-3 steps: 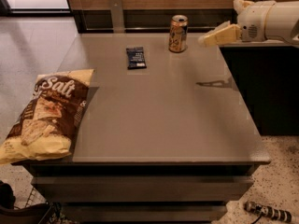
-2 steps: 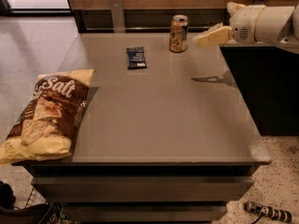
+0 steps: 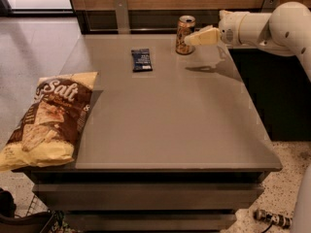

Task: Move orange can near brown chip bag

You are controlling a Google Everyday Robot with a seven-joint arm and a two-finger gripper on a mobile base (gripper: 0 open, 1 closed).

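The orange can [image 3: 185,34] stands upright near the far edge of the grey table [image 3: 170,125], right of centre. The brown chip bag [image 3: 48,119] lies flat at the table's left edge, near the front, partly hanging over. My gripper [image 3: 190,39] comes in from the right on a white arm; its pale fingertips [image 3: 200,36] are at the can's right side, touching or nearly touching it.
A flat dark blue snack packet [image 3: 141,60] lies on the table left of the can. A wooden wall with a dark ledge runs behind the table. Tiled floor lies to the left and speckled floor at the front right.
My gripper has moved left, from well right of the can to right beside it. The can, the bag and the packet have not moved.
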